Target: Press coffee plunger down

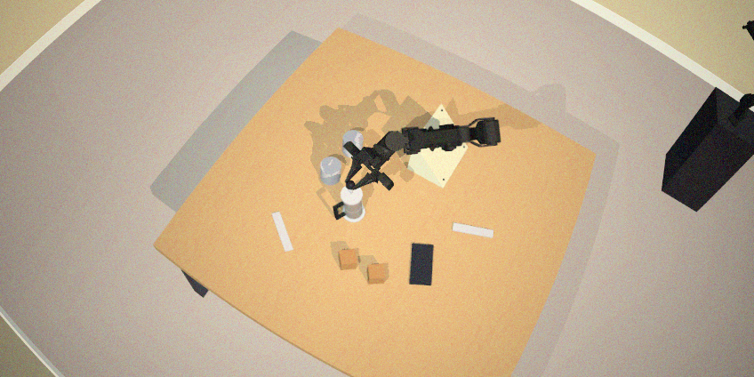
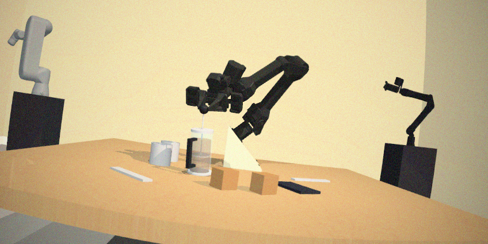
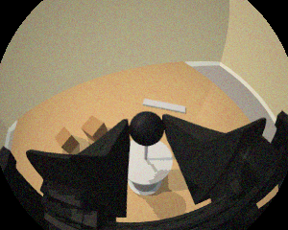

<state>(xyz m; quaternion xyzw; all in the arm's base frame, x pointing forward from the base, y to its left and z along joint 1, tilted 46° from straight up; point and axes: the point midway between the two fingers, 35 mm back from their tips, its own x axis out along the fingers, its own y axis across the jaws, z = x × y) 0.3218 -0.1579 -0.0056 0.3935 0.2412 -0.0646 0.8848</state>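
1. Mugs: two stand on the table just left of the press. They play no part in the step and sit clear of the claw's vertical path.

2. Press: it stands upright near the table's middle, its dark handle on the left side in the exterior view. Its base appears flat on the table, with no tilt visible.

3. Rod: a thin pale rod rises from the lid straight up to the knob. A short length shows above the lid, so by my judgement the plunger is partly down, not fully.

4. Knob: the black ball sits directly above the press body. In the wrist view it lies squarely between the two dark fingers, with the press seen beneath it.

5. Claw: closed on the knob and gripping it. The arm reaches in from the right, its base on the pale plate.

6. Governing relation: the press lies straight below the claw, and the rod's long axis is vertical. The coming move should therefore run straight down along that axis.

7. Risk, as a judgement: any sideways drift toward the mugs or back toward the arm's base would lever the rod and could tip or slide the press.

8. Blocks: two stand right of and in front of the press, apart from it.
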